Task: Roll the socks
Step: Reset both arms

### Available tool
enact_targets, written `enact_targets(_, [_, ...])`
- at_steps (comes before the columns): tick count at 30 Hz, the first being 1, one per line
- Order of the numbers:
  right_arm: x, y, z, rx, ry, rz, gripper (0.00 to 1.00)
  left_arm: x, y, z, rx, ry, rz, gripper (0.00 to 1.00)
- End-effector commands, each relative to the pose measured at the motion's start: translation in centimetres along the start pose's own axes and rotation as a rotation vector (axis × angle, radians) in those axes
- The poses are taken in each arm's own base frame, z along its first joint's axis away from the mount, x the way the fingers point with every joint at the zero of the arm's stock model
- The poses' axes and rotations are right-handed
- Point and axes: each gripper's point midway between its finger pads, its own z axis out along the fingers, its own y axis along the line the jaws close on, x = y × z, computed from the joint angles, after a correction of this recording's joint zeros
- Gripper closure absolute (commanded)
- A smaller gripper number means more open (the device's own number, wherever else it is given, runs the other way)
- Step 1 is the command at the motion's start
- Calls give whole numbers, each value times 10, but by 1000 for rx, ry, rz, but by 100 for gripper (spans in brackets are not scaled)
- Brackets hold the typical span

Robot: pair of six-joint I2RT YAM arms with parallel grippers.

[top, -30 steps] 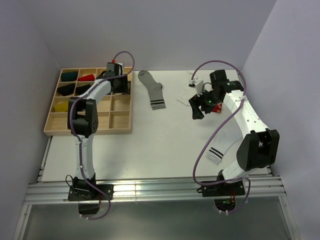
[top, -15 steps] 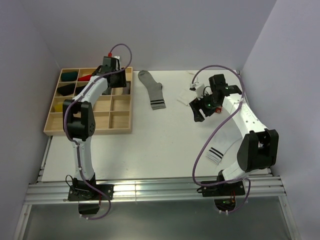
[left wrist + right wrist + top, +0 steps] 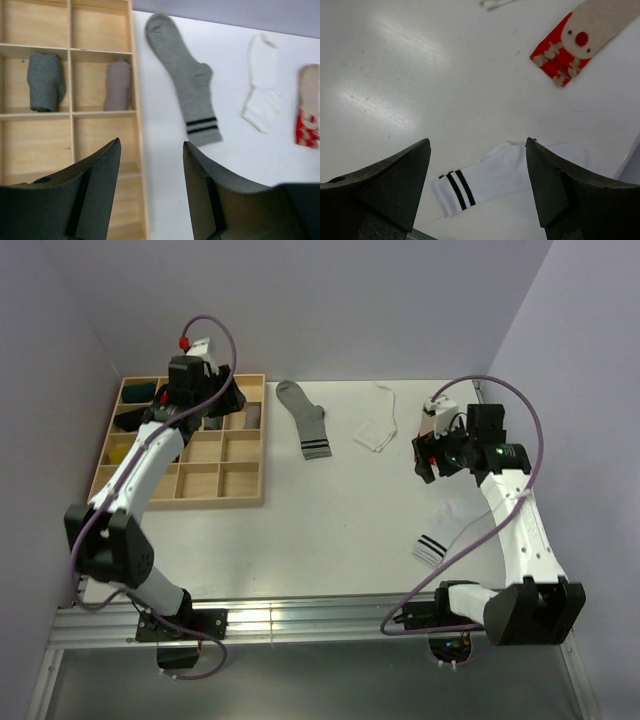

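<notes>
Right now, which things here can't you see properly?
- Taupe sock with red pattern: cut by the right edge in the left wrist view, by the top edge in the right wrist view; from above the right arm covers most of it.
- White striped sock: its far end lies under the right arm in the top view.
- Wooden tray: the left arm covers its back compartments in the top view.

White table, lilac walls

The tray sits left on the desk, with several rolled socks in its compartments. Just right of the tray lies the long sock, then the short sock, then the patterned sock. The banded sock lies far right of the tray, nearer the front.
</notes>
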Motion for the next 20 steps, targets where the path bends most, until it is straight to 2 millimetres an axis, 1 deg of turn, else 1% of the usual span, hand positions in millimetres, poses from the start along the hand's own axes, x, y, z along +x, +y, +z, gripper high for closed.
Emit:
enact_targets(1, [-34, -5, -30, 70, -173, 27, 16, -10, -39, -53, 116, -110, -21, 42])
enact_targets(2, [-38, -2, -35, 68, -199, 40, 14, -6, -39, -60, 93, -120, -11, 42])
enact_targets(3, [-43, 2, -44, 68, -230, 34, 14, 3, -51, -68, 106, -108, 13, 42])
enact_targets(4, [-48, 3, -50, 73, -255, 37, 14, 10, -58, -81, 124, -102, 26, 42])
enact_targets(5, [-52, 5, -55, 72, -276, 53, 12, 12, -61, -88, 109, -113, 39, 42])
enact_targets(6, [-54, 7, -62, 75, -295, 55, 11, 22, -80, -97, 160, -96, 58, 41])
enact_targets(7, [-60, 13, -68, 58, -319, 57, 8, 27, -85, -106, 190, -89, 59, 41])
enact_targets(8, [-60, 15, -71, 51, -324, 63, 8, 32, -91, -112, 223, -81, 62, 41])
enact_targets(9, [-62, 18, -73, 42, -332, 66, 8, 31, -91, -119, 231, -88, 65, 41])
enact_targets(10, [-63, 20, -76, 37, -343, 73, 7, 38, -88, -120, 225, -67, 77, 41])
enact_targets(11, [-63, 21, -77, 31, -348, 69, 8, 40, -90, -122, 230, -63, 83, 41])
enact_targets(12, [-66, 21, -78, 34, -363, 65, 7, 40, -90, -125, 232, -66, 88, 41])
enact_targets(15, [-64, 20, -77, 51, -380, 72, 7, 41, -98, -133, 272, -69, 95, 41])
enact_targets(18, [-64, 21, -77, 44, -382, 73, 7, 41, -98, -133, 269, -64, 104, 41])
enact_targets(20, [-67, 21, -80, 50, -396, 78, 4, 42, -100, -134, 281, -61, 106, 41])
